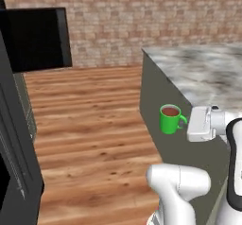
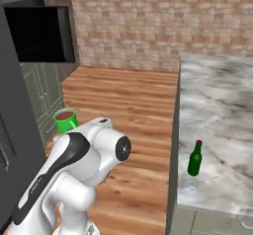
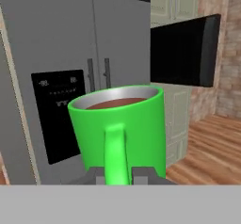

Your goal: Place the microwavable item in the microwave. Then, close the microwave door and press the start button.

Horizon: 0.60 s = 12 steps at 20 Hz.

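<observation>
1. Clearly, the green mug [image 3: 120, 131] is carried in the air above the wooden floor [image 1: 94, 139], beside the marble counter [image 1: 208, 73].
2. The gripper [image 3: 117, 175] is seen clamped on its handle [image 3: 115, 152], one jaw to each side.
3. It is judged rigid and light, but the brown liquid could be spilled if tilted.
4. The open microwave door [image 3: 186, 51] is seen beyond.

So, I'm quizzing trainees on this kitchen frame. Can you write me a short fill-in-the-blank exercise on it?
1. The gripper is shut on the green mug's ____.
2. The mug holds a dark ____ liquid.
3. The microwave door stands ____.
4. The dark green bottle on the marble counter has a ____ cap.

Missing words: handle; brown; open; red
</observation>
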{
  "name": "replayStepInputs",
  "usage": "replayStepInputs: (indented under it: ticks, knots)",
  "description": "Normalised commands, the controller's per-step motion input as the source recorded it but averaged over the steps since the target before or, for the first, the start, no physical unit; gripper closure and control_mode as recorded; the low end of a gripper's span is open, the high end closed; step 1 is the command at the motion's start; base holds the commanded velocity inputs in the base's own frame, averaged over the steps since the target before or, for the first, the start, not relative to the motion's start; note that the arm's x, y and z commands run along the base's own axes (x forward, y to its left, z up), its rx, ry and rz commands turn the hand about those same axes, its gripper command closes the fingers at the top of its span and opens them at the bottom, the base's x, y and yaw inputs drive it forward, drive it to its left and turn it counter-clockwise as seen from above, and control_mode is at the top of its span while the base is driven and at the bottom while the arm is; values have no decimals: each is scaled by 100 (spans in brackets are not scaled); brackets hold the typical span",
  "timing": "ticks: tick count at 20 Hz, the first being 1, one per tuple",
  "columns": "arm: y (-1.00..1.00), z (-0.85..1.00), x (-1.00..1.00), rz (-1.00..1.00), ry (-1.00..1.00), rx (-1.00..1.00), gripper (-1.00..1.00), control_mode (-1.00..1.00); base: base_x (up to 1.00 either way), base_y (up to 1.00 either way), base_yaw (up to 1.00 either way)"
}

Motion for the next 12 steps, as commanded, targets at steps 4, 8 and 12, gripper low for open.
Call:
replayStepInputs:
  ticks: [4,8,12]
  knots:
    - [0,0,0,0,0,0,100,100,100,39,0]
    - [0,0,0,0,0,0,100,100,100,3,0]
    - [0,0,0,0,0,0,100,100,100,0,10]
